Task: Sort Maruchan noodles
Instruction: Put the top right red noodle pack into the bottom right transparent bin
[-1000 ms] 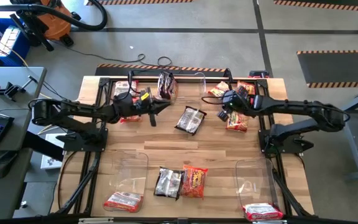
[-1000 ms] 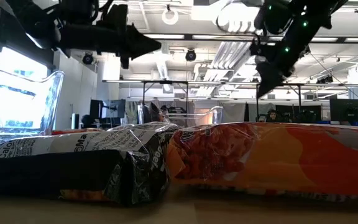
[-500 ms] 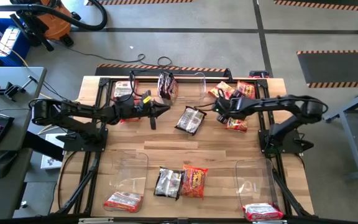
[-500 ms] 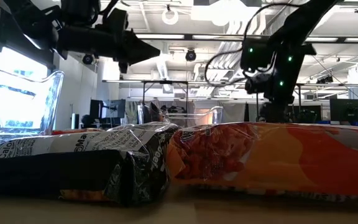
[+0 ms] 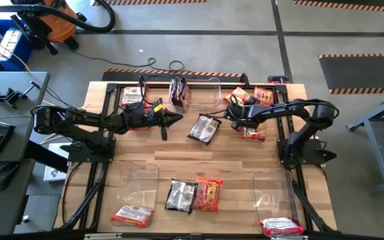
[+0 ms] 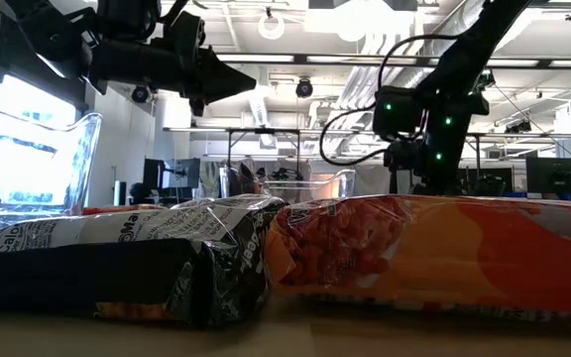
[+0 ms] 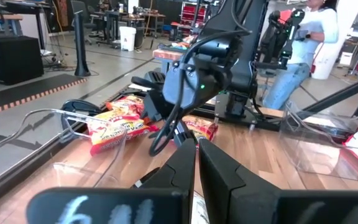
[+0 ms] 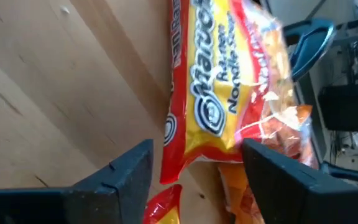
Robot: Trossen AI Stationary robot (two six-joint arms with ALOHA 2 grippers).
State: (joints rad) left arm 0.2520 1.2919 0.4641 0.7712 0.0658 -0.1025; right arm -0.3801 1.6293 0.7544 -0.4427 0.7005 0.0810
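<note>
On the left of the wooden table (image 5: 239, 157), the left gripper (image 5: 177, 118) hangs above the boards with its fingers (image 7: 185, 163) pressed together on nothing, pointing toward a dark noodle packet (image 5: 205, 128) lying near the middle. Farther right, the right gripper (image 5: 229, 112) sits low at the back of the table with its fingers (image 8: 120, 174) spread wide, a red-and-yellow noodle packet (image 8: 229, 99) lying between them, seemingly not yet gripped. More packets (image 5: 254, 97) are heaped just behind it, and others lie along the front edge near clear bins (image 5: 139, 180).

The right gripper (image 5: 230, 111) moved down toward the table, and its fingers opened in front of an orange-red noodle packet (image 8: 225, 93). Its arm reached down.
</note>
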